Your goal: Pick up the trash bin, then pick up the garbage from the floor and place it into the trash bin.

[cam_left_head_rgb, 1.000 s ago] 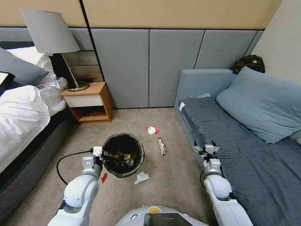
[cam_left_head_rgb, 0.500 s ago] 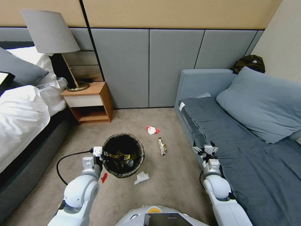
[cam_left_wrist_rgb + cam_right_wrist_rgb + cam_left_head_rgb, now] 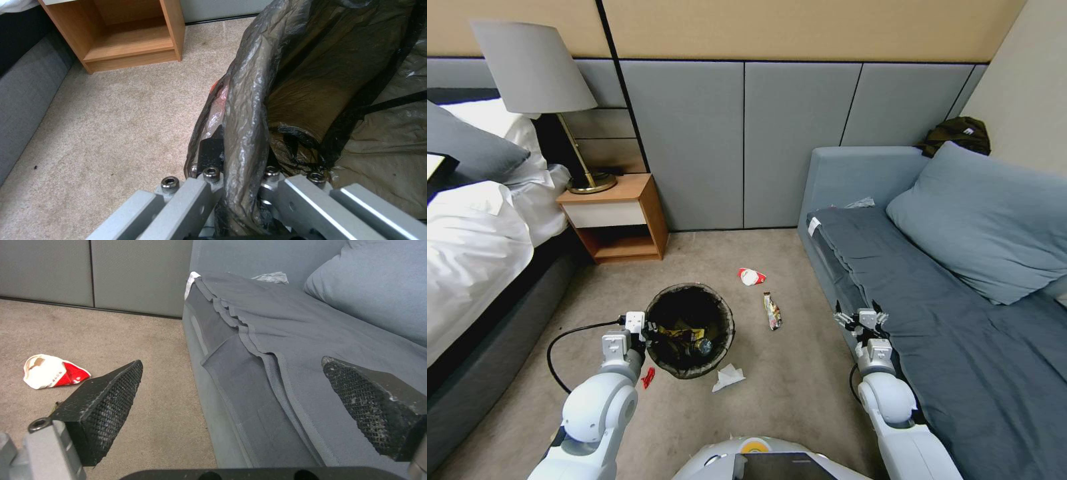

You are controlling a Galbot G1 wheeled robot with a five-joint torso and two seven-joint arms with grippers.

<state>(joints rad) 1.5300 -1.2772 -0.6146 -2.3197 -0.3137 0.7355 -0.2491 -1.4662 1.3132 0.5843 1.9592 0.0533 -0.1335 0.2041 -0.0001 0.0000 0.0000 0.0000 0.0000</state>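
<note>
Left gripper [image 3: 642, 328] reaching forward and low over the carpet [image 3: 787, 373], clamped on the near-left rim of the trash bin [image 3: 690, 330], arm bent at the elbow with a black cable looping off to the side. From the left wrist view, fingers [image 3: 209, 156] pinching the liner-covered rim, one outside the wall and one inside, mostly wrapped in crinkled black plastic. Right gripper [image 3: 862, 319] held out at the front edge of the grey sofa [image 3: 960, 333], fingers [image 3: 106, 400] spread wide apart with nothing between them, pads hovering over the sofa's edge. Bin sitting between bed [image 3: 474, 267] and sofa, whether lifted off the carpet or resting on it hard to tell. Inside the bin, yellow wrappers and something dark, details unclear. On the carpet: red-and-white packet [image 3: 752, 276] beyond the bin, dark snack wrapper [image 3: 772, 311] to its right, crumpled white paper [image 3: 728, 377] near the bin's front, red scrap [image 3: 648, 377] beside the left arm. Packet [image 3: 51, 370] clearer from the right wrist. Open shelf of the wooden nightstand [image 3: 129, 33] seen close from the left wrist.
</note>
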